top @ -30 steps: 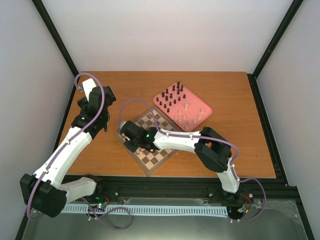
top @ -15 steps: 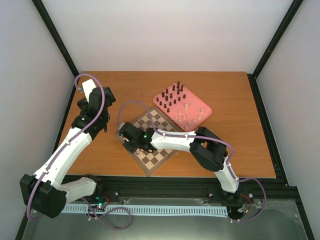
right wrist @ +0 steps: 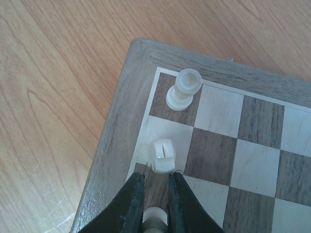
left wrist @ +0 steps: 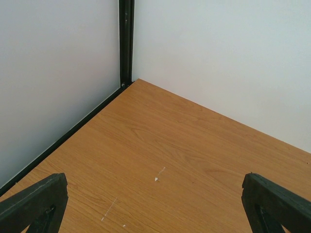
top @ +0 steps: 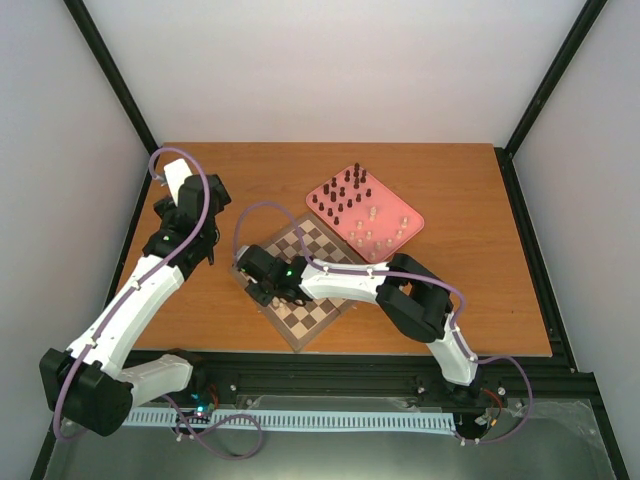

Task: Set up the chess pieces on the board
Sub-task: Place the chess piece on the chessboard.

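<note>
The table (top: 480, 260) carried the board (top: 312, 318), turned like a diamond. Just behind it, to the right, was the pink tray (top: 415, 222), where most chess pieces (top: 345, 195) stood.

The right arm was stretched across the board to its left corner. The left arm was off the board's left side over bare wood, so the right arm was nearer to the work. The left gripper (left wrist: 154, 194) had its fingers spread wide, with nothing between them.

The right gripper (right wrist: 155, 177) was clenched on a cream piece (right wrist: 155, 217), upright, over the 3rd square of the edge row. We could not tell if it touched the square.

From the fingers, 2 placed pieces lay straight ahead along that edge. The notched piece (right wrist: 162, 155) stood just before the fingertips, and the rook (right wrist: 183, 89) stood beyond it on the corner square. We judged that the release needed a straight lift, not a push forward.
</note>
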### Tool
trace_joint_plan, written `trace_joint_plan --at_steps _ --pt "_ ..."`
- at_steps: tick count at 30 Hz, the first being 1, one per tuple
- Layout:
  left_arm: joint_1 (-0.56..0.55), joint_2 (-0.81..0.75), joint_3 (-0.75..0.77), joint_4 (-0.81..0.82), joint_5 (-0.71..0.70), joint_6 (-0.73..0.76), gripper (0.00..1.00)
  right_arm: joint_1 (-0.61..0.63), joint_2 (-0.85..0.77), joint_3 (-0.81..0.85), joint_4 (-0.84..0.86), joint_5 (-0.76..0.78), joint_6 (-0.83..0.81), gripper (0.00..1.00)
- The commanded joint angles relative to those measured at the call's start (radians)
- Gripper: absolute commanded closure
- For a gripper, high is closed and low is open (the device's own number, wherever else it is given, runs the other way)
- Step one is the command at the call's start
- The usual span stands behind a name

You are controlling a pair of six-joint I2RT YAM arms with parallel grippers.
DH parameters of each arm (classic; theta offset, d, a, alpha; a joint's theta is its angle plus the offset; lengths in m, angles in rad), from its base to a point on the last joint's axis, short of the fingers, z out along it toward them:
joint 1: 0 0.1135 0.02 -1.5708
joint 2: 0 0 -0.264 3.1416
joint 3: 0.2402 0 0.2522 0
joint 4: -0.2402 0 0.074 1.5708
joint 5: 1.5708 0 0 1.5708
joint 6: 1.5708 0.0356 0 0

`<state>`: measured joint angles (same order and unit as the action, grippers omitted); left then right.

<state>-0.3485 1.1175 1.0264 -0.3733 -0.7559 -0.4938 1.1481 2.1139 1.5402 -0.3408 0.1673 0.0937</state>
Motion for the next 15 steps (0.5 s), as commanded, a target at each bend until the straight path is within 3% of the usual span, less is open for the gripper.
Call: trace_joint_plan --at_steps 1,15 --pt "0.005 -0.004 0.005 0.017 -0.018 -0.002 0.0 0.01 0.021 0.018 0.022 0.021 -0.007 0.97" --pt "0.005 -0.002 0.003 0.019 -0.019 -0.002 0.0 0.01 0.034 0.018 0.048 0.011 -0.009 0.97"
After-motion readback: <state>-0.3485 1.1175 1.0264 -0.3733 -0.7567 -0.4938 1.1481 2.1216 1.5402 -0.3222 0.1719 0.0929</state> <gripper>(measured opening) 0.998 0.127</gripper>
